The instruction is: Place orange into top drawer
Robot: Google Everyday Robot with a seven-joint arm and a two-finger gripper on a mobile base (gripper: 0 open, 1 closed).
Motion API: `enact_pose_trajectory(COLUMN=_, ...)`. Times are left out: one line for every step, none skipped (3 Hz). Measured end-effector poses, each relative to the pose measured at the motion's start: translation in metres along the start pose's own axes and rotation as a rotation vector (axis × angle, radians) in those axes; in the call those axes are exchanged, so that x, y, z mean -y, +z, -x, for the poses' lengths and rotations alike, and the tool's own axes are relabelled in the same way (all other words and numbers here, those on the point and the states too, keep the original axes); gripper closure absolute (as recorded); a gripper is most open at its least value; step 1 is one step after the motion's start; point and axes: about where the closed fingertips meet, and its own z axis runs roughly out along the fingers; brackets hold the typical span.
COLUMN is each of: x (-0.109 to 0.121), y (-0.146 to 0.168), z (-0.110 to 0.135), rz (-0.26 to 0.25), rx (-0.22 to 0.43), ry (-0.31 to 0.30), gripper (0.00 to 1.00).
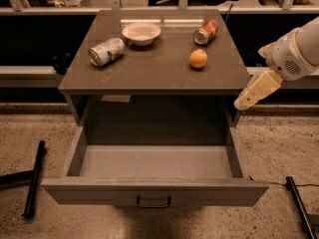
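The orange sits on the right half of the cabinet top, just in front of a red soda can. The top drawer is pulled fully open below the top. It is empty, with a pale grey floor and a dark handle on its front. My gripper hangs on its white arm just outside the cabinet's right front corner. It is below and to the right of the orange, apart from it, and holds nothing.
A crushed silver can and a white bowl lie on the left and back of the top. Black poles lie on the speckled floor at the left and right. A pale grey rail runs behind the cabinet.
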Motion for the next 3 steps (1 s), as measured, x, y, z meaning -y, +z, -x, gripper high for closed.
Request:
enact_pose_trajectory(x=0.000, y=0.000, z=0.000, rz=0.000, rx=0.000, ry=0.000, gripper=0.00)
enact_pose_trajectory(x=0.005, y=0.005, z=0.004, rz=-0.005, rx=0.017, ry=0.000, gripper=0.00)
enact_pose_trajectory(x=0.038, y=0.036, z=0.024, rz=-0.019, rx=0.069, ry=0.000, gripper=0.00)
